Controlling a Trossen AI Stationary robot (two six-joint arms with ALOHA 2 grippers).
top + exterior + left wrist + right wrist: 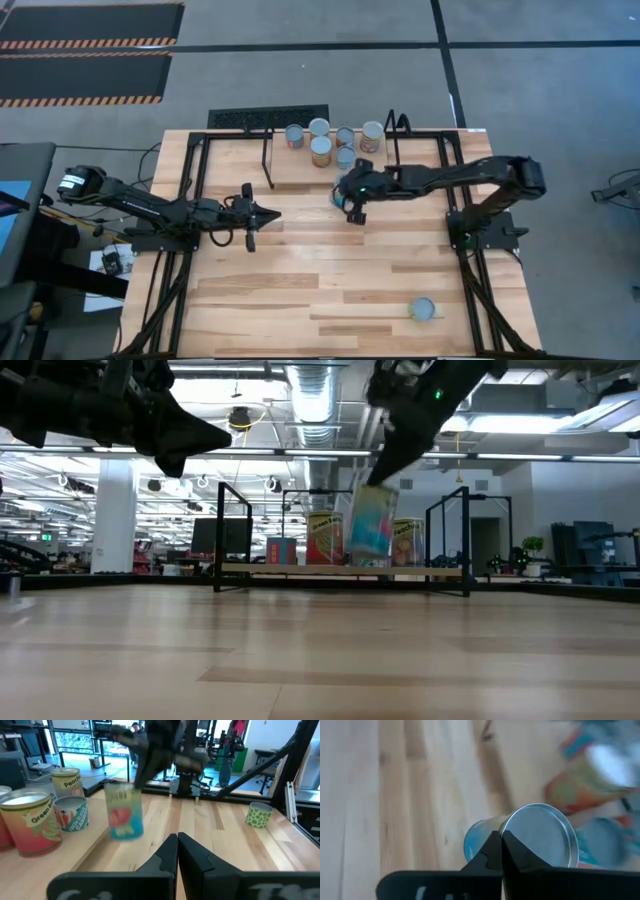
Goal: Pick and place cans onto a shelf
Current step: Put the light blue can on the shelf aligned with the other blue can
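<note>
Several cans (321, 150) stand upright on the light-wood shelf (290, 172) at the table's far middle; they also show in the low view (325, 540). My right gripper (352, 203) is just in front of the shelf's near edge, shut on a blue-labelled can (372, 525) with a silver top (540, 835). My left gripper (268, 215) is shut and empty, left of the table's middle, pointing at that can (124, 815). One more can (422, 310) stands on the table at the near right. My right gripper meets the blue can at its top rim (506, 827), where the label side joins the silver top; the fingertips (492, 847) stand almost together there. The fingers come from above, slanting down. The can hangs tilted below them (372, 525), clear of the table.
Black metal frame rails (195, 180) run along both sides of the table and cross at the far edge. A black mat (267, 117) lies behind the shelf. People stand in the room beyond the table (134, 727). Bare planks lie between the arms and the near edge (300, 290).
</note>
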